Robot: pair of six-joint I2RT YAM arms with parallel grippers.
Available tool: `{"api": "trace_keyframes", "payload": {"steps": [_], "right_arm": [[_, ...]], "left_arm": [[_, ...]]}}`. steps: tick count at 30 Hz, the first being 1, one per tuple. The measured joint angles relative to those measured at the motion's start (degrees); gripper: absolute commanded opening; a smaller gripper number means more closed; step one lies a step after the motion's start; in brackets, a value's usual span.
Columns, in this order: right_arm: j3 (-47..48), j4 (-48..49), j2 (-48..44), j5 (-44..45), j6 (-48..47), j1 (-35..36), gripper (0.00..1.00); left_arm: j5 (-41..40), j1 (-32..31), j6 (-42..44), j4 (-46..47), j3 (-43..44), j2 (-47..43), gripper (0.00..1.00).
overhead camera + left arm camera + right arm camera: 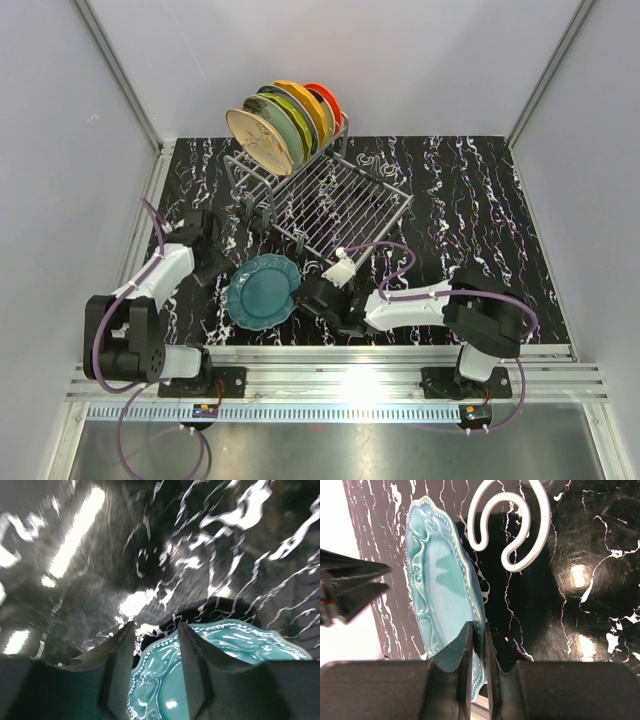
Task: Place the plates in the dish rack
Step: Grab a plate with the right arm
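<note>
A teal plate (262,291) sits off the dish rack (335,200), on the near side of it, over the black white-veined surface (480,200) and between the two arms. The right pincer (478,626) is closed on this plate's scalloped rim. Its two fingers (462,650) pinch the edge from either face, and from the right wrist the plate (440,580) appears nearly edge-on, tilted rather than lying flat. The left pincer (152,627) is at the opposite side of the plate (240,645), its jaws standing partly apart with the embossed rim showing in the gap between them. I cannot tell whether its fingers (192,670) press on the plate or merely straddle it. From above, the left pincer (222,268) is at the plate's left edge and the right pincer (305,293) at its right edge. The other plates stand upright in a row in the raised slotted section at the rack's far-left end, a cream floral plate (262,140) nearest and a red-orange plate (328,100) farthest. The rack's flat grid tray holds no plate. A white wire loop (512,525) shows just beyond the held plate.
</note>
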Motion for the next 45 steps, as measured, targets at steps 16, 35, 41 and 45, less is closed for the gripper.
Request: {"api": "trace_keyframes", "payload": {"steps": [16,35,41,45], "right_arm": [[-0.7,1.7,-0.7,-1.8,0.1,0.1,0.14],[2.4,0.1,4.2,-4.0,-1.9,0.2,0.3],[3.7,0.3,5.7,-5.0,-2.6,0.4,0.36],[3.7,0.7,6.1,-5.0,-2.6,0.4,0.38]], "left_arm": [[1.5,-1.2,-7.9,7.0,-7.3,-0.2,0.5],[1.3,-1.4,-9.4,12.0,-10.2,-2.3,0.5],[2.1,-1.5,-9.9,13.4,-10.8,-3.1,0.5],[2.3,-1.5,-9.9,14.0,-11.4,-3.6,0.5]]}}
